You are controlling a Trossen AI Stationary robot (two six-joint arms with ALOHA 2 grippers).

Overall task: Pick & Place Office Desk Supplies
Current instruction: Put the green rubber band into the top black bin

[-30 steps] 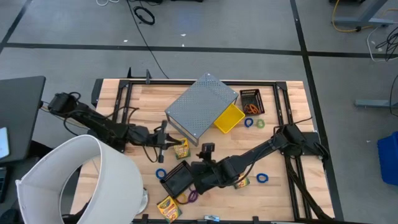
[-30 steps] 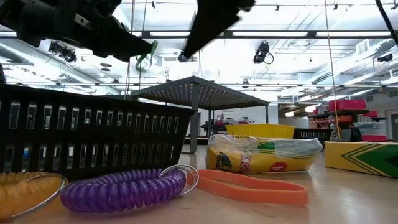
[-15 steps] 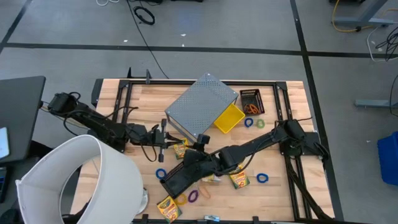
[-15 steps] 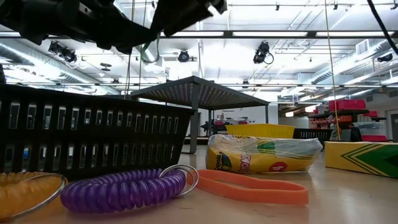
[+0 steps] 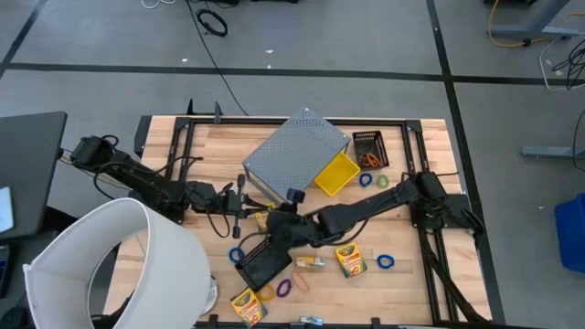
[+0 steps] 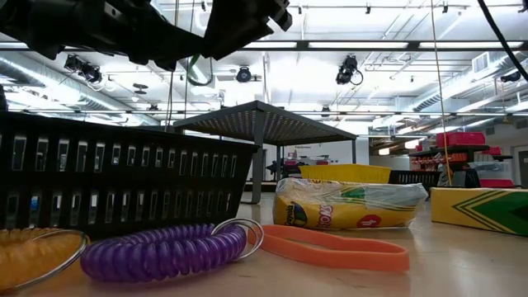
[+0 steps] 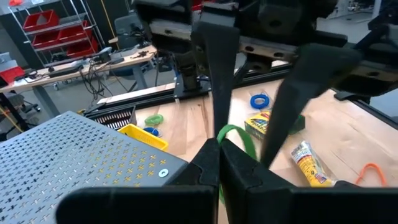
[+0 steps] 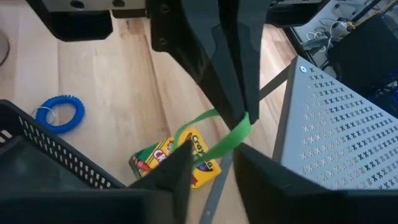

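My left gripper (image 7: 219,152) is shut on a green elastic loop (image 7: 236,138), held above the table just near of the grey perforated box (image 5: 297,155). My right gripper (image 8: 211,162) is open and faces it from the table's right. Its two fingers stand on either side of the loop (image 8: 208,146); I cannot tell whether they touch it. Below the loop a crayon box (image 8: 177,158) lies flat on the wood. More crayon boxes (image 5: 350,260) (image 5: 247,304), a small packet (image 5: 309,263), and blue (image 5: 237,255), purple (image 5: 284,287) and orange (image 6: 330,247) loops lie on the table. My left gripper pinches one end of the green loop (image 8: 242,127) between its two shut fingertips. The fingers come level from the table's left. The rest of the band hangs slack beyond and below them, clear of the table.
A black basket (image 5: 265,262) sits under my right arm. A yellow bin (image 5: 336,174) and a small black tray (image 5: 368,146) stand beside the grey box. A big white cylinder (image 5: 119,265) fills the near left corner. Black frame rails (image 5: 420,174) edge the table.
My right gripper has moved from above the black basket toward the table's far left and a little up, reaching the green loop in my left gripper. The crayon box that my right arm covered now shows.
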